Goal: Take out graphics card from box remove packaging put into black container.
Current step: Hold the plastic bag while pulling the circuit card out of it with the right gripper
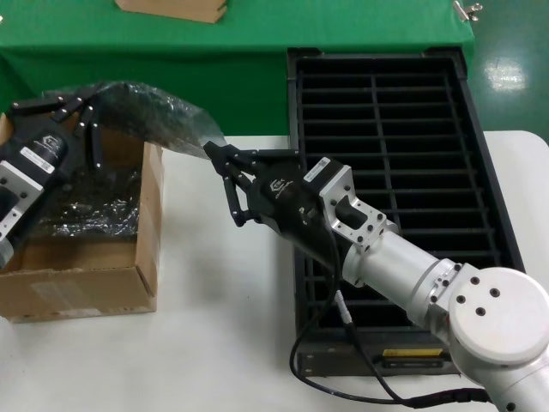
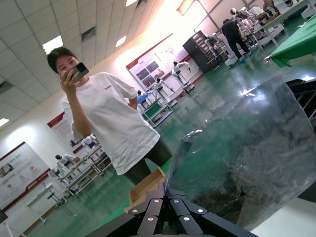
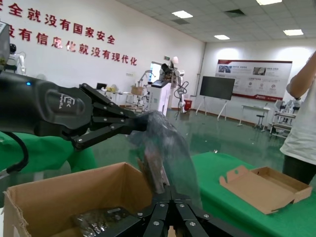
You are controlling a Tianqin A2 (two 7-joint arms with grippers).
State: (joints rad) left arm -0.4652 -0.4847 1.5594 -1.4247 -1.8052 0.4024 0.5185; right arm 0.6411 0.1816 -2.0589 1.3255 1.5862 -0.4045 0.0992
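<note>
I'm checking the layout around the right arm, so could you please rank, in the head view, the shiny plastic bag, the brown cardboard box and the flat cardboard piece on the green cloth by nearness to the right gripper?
1. Shiny translucent plastic bag: its corner is pinched in the right gripper.
2. Brown corrugated cardboard box: on the robot's left, on the white table.
3. Flat cardboard piece: farthest, at the far edge on the green cloth.

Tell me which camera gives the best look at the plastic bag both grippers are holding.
The head view: it shows the whole bag stretched between the left gripper over the box and the right gripper. The left wrist view shows a close glossy sheet; the right wrist view shows it bunched between both grippers.
</note>
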